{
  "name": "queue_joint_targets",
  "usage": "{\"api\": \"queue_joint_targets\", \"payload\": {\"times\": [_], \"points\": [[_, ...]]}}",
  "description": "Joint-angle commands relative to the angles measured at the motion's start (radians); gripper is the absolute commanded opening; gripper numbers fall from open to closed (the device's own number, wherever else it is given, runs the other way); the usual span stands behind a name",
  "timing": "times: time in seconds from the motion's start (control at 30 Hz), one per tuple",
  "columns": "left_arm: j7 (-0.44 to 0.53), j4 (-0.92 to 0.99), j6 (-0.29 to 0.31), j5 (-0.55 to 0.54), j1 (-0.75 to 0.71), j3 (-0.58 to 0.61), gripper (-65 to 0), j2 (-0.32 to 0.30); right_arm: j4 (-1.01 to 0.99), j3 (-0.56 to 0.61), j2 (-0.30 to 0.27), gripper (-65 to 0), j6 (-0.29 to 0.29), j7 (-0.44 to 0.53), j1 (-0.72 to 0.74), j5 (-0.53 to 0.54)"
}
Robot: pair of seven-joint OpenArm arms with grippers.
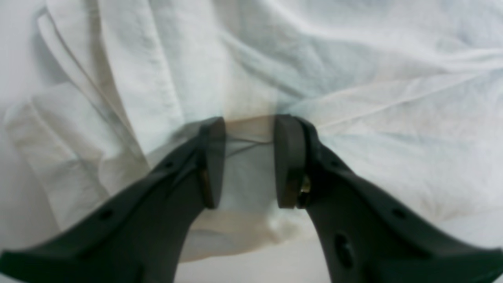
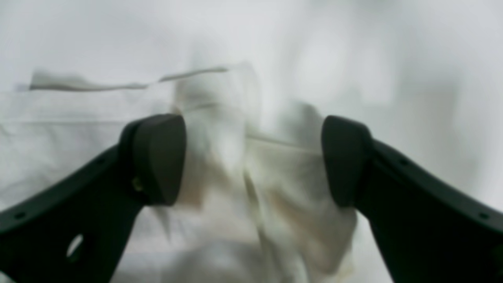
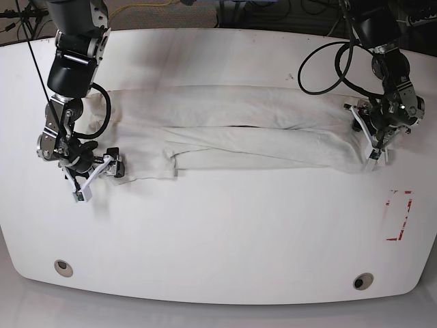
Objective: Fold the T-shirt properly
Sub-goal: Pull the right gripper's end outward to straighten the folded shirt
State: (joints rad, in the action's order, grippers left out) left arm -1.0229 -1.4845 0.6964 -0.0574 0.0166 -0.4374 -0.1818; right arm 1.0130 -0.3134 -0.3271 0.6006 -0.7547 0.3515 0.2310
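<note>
Base view shows the T-shirt [image 3: 246, 133] lying across the far half of the white table [image 3: 218, 239] as a long, narrow band, its long sides apparently already turned in, so by my reckoning the lengthwise folds are done and the crosswise fold is the step in hand.

At the band's left end sits the right end effector [image 3: 95, 174], jaws spread wide, with the sleeve corner just ahead of it. From its own wrist camera, blurred as it is, a rumpled lump of cloth lies between the two pads [image 2: 157, 157] without being squeezed; nothing is held there.

At the band's other end, the left end effector [image 3: 374, 140] is raised above the hem. Its wrist camera shows the pads [image 1: 289, 161] partly closed, a thin fold of fabric visible between their tips; they stand apart over the cloth, pinching nothing.

Next, I would expect the right side to close on its corner, so that end can be lifted. The cloth is soft and layered, so a shallow bite could catch only the top layer.
</note>
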Motion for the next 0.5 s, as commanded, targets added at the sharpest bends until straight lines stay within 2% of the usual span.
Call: {"api": "queue_joint_targets", "payload": {"times": [0.0,0.27,0.33,0.4,0.47], "points": [[-0.055,0.003,0.002,0.037,-0.008,0.001,-43.9,-0.008,0.014,0.041,-0.013,-14.1,-0.003,0.053,0.033,0.014],[-0.055,0.003,0.002,0.037,-0.01,0.001,-43.9,-0.006,0.011,0.109,-0.01,-14.3,-0.005,0.074,0.033,0.015],[-0.055,0.003,0.002,0.037,-0.01,0.001,-43.9,-0.006,0.011,0.109,-0.01,-16.2,-0.005,0.074,0.033,0.015],[-0.055,0.003,0.002,0.037,-0.01,0.001,-43.9,-0.006,0.011,0.109,-0.01,-20.9,-0.005,0.076,0.033,0.015],[-0.055,0.003,0.002,0.037,-0.01,0.001,-43.9,-0.006,0.011,0.109,-0.01,-31.7,-0.005,0.076,0.033,0.015]]}}
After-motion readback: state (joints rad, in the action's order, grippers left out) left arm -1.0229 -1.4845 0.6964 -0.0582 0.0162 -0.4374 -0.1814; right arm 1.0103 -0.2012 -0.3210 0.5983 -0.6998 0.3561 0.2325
